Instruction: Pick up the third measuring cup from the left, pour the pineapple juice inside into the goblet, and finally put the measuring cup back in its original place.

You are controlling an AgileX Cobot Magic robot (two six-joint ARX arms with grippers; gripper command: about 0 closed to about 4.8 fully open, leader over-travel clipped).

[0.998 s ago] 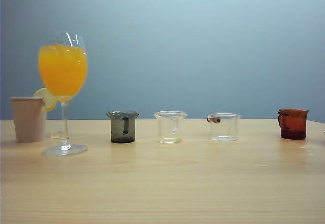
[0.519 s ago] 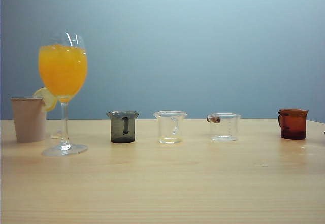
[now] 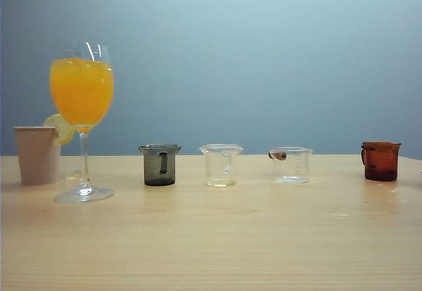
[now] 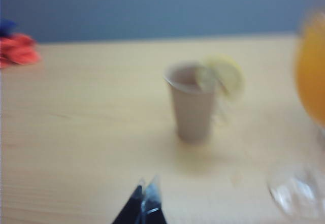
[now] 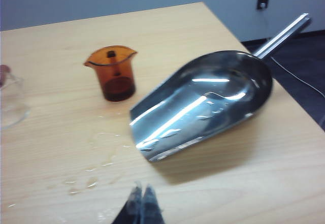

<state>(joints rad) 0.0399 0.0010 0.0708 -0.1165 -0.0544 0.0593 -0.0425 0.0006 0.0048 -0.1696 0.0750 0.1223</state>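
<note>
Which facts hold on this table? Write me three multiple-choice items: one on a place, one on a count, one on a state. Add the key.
1. What stands just left of the goblet in the exterior view?
A. a blue bowl
B. a beige paper cup
C. a green bottle

2. How many small measuring cups stand in the row on the table?
A. two
B. four
C. six

3. How do the left gripper and right gripper stand?
A. the left shut, the right almost shut
B. both wide open
C. each shut on a cup

Key:
1 B: the paper cup sits beside the goblet's stem.
2 B: grey, clear spouted, the third measuring cup and amber.
3 A: the wrist views show each pair of fingertips together or nearly so over bare wood, the left near the paper cup, the right near a metal scoop.
</note>
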